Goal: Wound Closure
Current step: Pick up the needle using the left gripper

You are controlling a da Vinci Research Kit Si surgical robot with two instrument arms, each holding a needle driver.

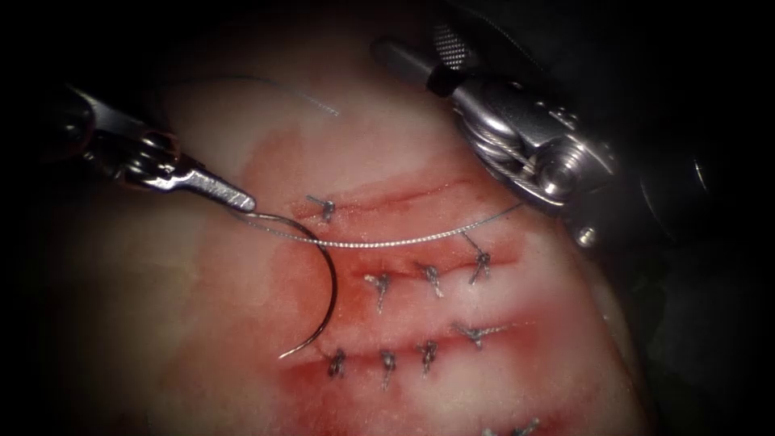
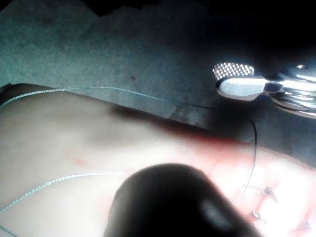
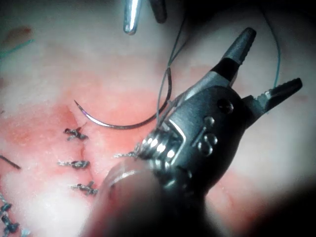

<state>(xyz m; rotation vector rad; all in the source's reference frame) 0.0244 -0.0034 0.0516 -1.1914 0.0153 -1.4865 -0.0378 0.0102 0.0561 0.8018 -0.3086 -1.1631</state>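
Note:
The curved needle (image 1: pixel 329 278) lies on the tissue (image 1: pixel 161 307) at the left end of the stitched cuts, and neither tool holds it. Its point rests free by the leftmost knot of a lower row (image 1: pixel 336 362), not in the tissue. My left tool (image 1: pixel 246 202) hovers just over the needle's thread end; in the right wrist view its jaws (image 3: pixel 143 17) stand slightly apart, clear of the needle (image 3: pixel 118 126). Thread (image 1: pixel 404 238) runs from the needle's end rightward across the cuts. At the upper right, my right tool (image 1: pixel 424 56) is open and holds nothing (image 3: pixel 269 64).
Several knotted stitches (image 1: pixel 432 278) sit in rows across the red-stained cuts. A loose strand of thread (image 1: pixel 266 82) arcs over the tissue's far side. The right tool's metal wrist (image 1: pixel 533 153) hangs over the tissue's upper right edge. The right tool's jaws (image 2: pixel 234 79) also appear in the left wrist view.

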